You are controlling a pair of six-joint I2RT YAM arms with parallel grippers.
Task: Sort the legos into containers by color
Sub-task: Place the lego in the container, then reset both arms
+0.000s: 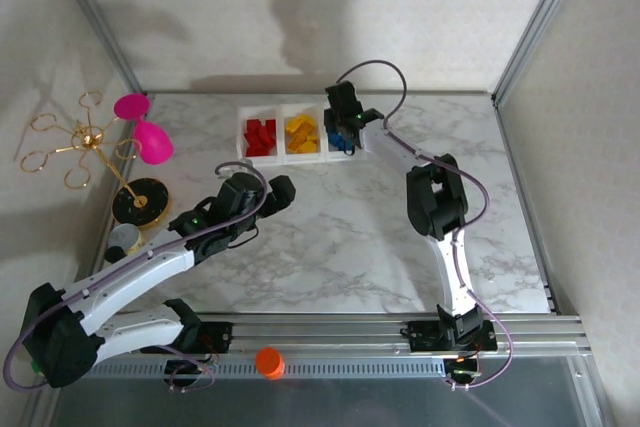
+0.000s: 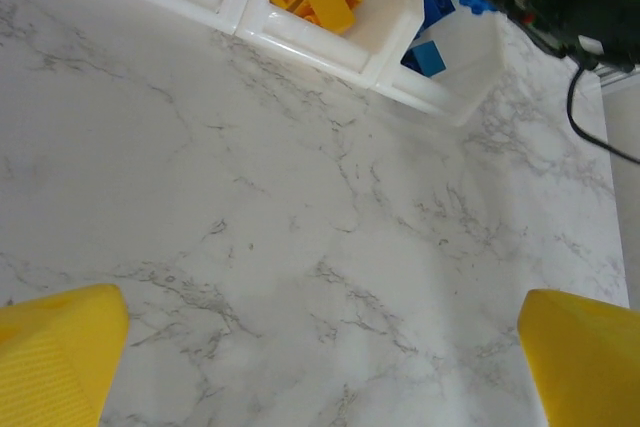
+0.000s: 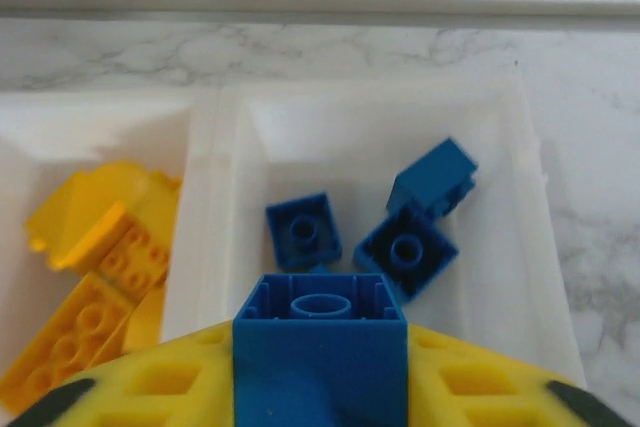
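Note:
Three joined white containers stand at the back of the table, holding red legos, yellow legos and blue legos. My right gripper hovers over the blue bin, opening to let go of a blue lego, hollow side forward between its yellow fingers. Below it three blue legos lie in the bin, with yellow legos in the neighbouring one. My left gripper is open over bare marble, its fingers wide apart, short of the containers.
A pink goblet and a gold ring stand on a black base stand at the left. An orange cap lies on the front rail. Frame posts rise at the back corners.

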